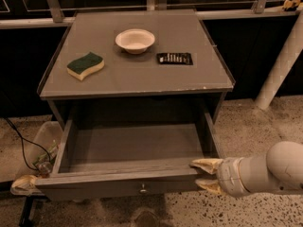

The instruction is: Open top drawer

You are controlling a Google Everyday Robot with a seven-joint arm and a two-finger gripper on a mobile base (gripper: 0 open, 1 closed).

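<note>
1. Top drawer (132,148): you see it drawn well out beneath the front edge of the counter (142,79), with its round knob (142,189) at the centre of the front panel.
2. Gripper (207,174): it sits below and forward of the counter's front-right corner, at the right end of the front panel. Its fingers (206,163) stand apart, one over the panel's top edge and one lower beside it.
3. Key relation: the panel's long axis runs parallel to the counter's front edge, leftward from the fingers. Any further pull would likely go straight away from that edge.
4. Progress: judge the opening nearly complete.
</note>
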